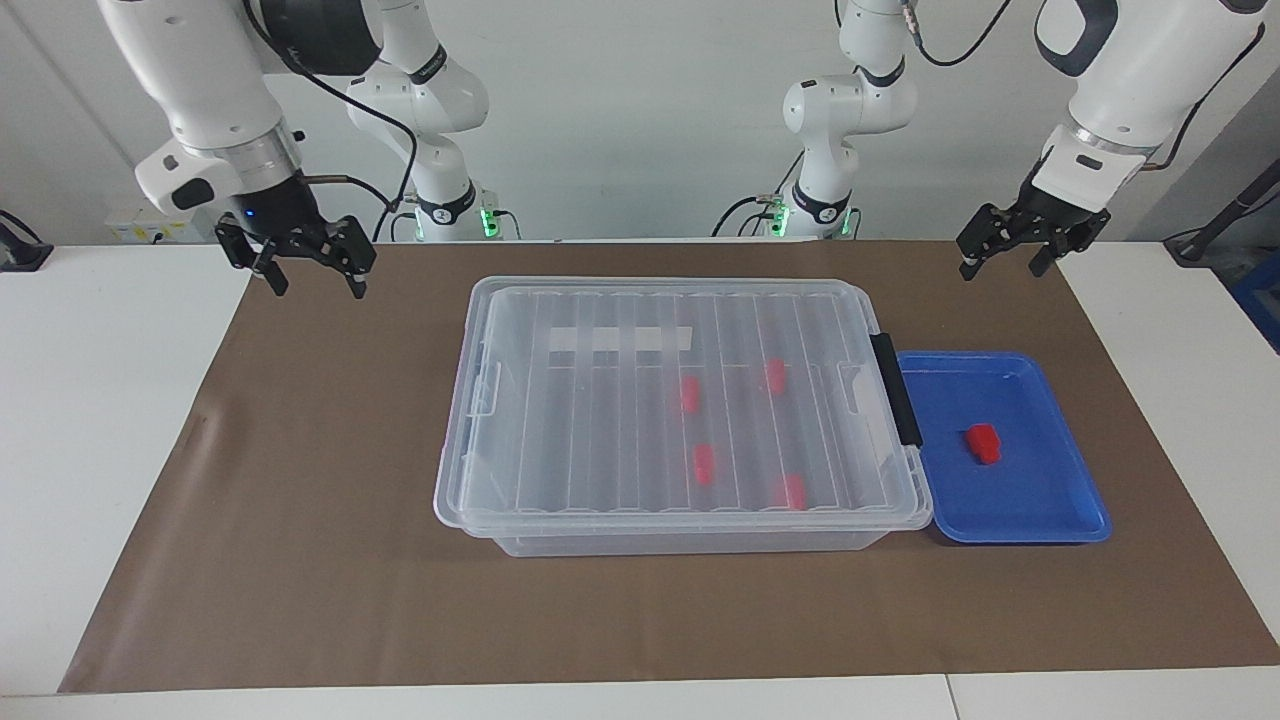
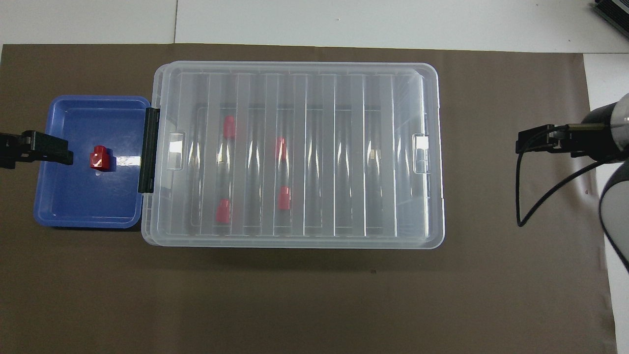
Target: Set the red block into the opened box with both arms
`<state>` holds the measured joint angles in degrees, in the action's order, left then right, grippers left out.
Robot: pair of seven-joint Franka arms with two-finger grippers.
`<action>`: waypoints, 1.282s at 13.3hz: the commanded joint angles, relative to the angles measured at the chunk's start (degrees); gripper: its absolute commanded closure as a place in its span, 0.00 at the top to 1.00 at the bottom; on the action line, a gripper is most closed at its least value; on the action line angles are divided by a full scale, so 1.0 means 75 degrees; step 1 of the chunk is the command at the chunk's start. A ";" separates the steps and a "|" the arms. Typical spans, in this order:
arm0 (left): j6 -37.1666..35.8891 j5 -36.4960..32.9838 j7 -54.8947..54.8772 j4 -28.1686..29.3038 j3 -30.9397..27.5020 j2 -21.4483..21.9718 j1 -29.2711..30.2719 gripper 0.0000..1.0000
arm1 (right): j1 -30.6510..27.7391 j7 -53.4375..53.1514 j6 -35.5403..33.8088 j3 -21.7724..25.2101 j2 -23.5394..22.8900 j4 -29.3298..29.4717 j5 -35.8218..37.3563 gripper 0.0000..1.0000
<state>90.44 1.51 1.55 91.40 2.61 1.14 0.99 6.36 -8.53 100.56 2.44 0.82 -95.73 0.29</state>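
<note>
- The red block (image 1: 983, 443) lies in a blue tray (image 1: 1060, 525) at the left arm's end of the bench.
- The box (image 1: 500, 500), touching the tray, has its lid (image 1: 600, 420) on; four more red blocks (image 1: 704, 463) show inside.
- Left claw (image 1: 1003, 262) and right claw (image 1: 312, 280) hang spread and empty over the brown mat (image 1: 300, 500), near the corners closest to the robots.

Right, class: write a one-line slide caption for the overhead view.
Lidded box holding four red blocks beside a blue tray with one red block.

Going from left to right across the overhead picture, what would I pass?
Left gripper → red block in the blue tray → black handle → clear box → right gripper.
</note>
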 commanded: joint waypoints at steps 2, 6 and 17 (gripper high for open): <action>0.0152 -0.0132 0.0098 0.0176 -0.0055 0.0152 -0.0062 1.00 | 0.0603 -0.0503 0.1461 -0.0080 -0.0085 -0.0959 -0.0039 1.00; 0.0152 -0.0132 0.0098 0.0176 -0.0055 0.0152 -0.0062 1.00 | 0.1014 -0.0504 0.2117 -0.0080 -0.0623 -0.1006 -0.0028 1.00; 0.0140 -0.0132 0.0087 0.0129 -0.0055 0.0152 -0.0038 1.00 | 0.1074 -0.0387 0.2530 -0.0068 -0.1188 -0.1440 0.0838 1.00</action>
<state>90.49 1.51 1.58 91.38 2.53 1.17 1.00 14.85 -11.78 118.49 2.08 -8.94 -104.92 4.44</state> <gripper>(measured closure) 0.000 0.000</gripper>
